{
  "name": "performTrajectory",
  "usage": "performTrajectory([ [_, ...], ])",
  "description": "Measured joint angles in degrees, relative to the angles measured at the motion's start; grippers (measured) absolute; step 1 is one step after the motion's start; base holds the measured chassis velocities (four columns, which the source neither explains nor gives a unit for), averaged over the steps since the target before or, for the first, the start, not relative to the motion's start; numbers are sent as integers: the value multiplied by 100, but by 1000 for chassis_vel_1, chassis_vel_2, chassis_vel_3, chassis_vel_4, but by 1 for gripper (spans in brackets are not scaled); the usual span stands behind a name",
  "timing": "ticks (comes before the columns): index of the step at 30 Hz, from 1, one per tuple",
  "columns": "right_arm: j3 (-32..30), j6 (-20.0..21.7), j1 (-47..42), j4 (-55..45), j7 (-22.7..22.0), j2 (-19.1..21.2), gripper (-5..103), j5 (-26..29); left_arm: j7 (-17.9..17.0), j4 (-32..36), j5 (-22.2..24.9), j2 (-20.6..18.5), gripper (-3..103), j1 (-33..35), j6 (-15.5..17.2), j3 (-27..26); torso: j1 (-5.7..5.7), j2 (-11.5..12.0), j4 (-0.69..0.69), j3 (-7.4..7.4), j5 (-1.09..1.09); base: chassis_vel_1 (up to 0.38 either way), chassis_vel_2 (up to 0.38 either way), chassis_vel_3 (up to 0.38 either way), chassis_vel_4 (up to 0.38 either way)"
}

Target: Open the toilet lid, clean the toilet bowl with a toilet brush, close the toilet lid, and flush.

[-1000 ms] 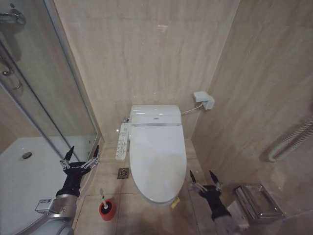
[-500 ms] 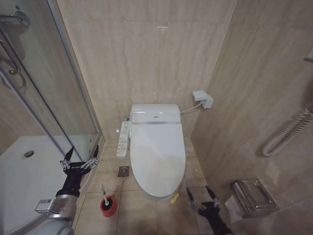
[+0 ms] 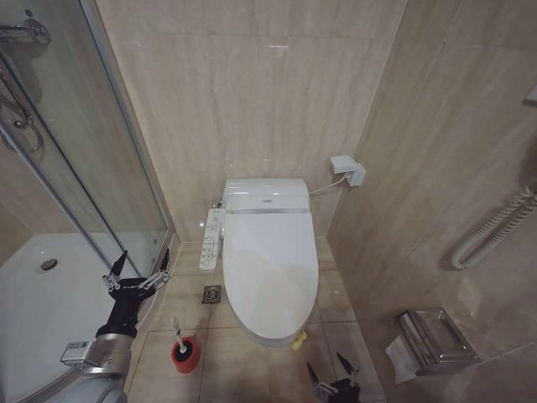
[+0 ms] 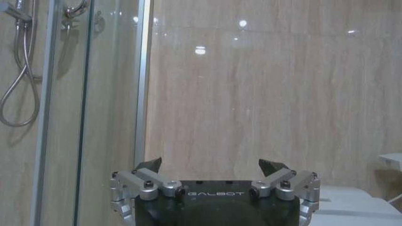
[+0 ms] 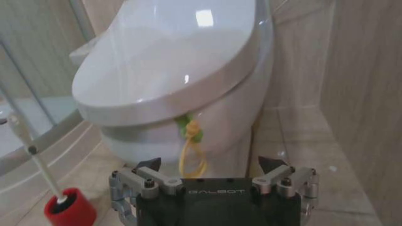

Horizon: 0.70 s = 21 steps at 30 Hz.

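I have the right gripper low in front of the toilet, jaws spread and empty. Just ahead of them and above sits the toilet lid, shut flat over the toilet bowl. Its yellow-green tag dangles from the front edge, right between my jaws' line of reach. The lid looks glossy, stiff and slippery, probably light on its hinge, so I'd pinch the tag loop rather than the rim. My left gripper hangs spread beside the shower glass, the toilet brush below it in its red holder.

Toilet lid: glossy white, yellow-green tag. Brush holder cup: red. Wall tiles: beige, faintly veined.
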<state>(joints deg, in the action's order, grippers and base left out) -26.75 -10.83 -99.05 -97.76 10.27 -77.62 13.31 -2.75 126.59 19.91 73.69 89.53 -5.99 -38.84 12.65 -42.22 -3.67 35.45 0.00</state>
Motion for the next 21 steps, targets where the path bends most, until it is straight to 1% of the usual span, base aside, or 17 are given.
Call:
performTrajectory([
  [4, 130, 14, 366, 384, 24, 18, 100, -60, 0, 0, 0, 0, 100, 0, 0, 0, 0, 0, 0, 0, -1, 0, 0, 0, 0],
  [8, 374, -9, 911, 834, -100, -80, 100, -79, 0, 0, 0, 0, 100, -1, 0, 0, 0, 1, 1, 0, 0, 0, 0, 0, 0],
  [12, 467, -29, 1192, 1035, -186, -143, 100, -122, 0, 0, 0, 0, 100, 0, 0, 0, 0, 1, 2, 0, 0, 0, 0, 0, 0],
  [18, 446, -55, 1274, 1078, -197, -88, 100, -95, 0, 0, 0, 0, 100, -1, 0, 0, 0, 1, -1, 0, 0, 0, 0, 0, 0],
  [21, 394, -98, 1333, 1171, -194, -108, 100, -94, 0, 0, 0, 0, 100, 0, 0, 0, 0, 1, 0, 0, -1, 0, 0, 0, 0],
])
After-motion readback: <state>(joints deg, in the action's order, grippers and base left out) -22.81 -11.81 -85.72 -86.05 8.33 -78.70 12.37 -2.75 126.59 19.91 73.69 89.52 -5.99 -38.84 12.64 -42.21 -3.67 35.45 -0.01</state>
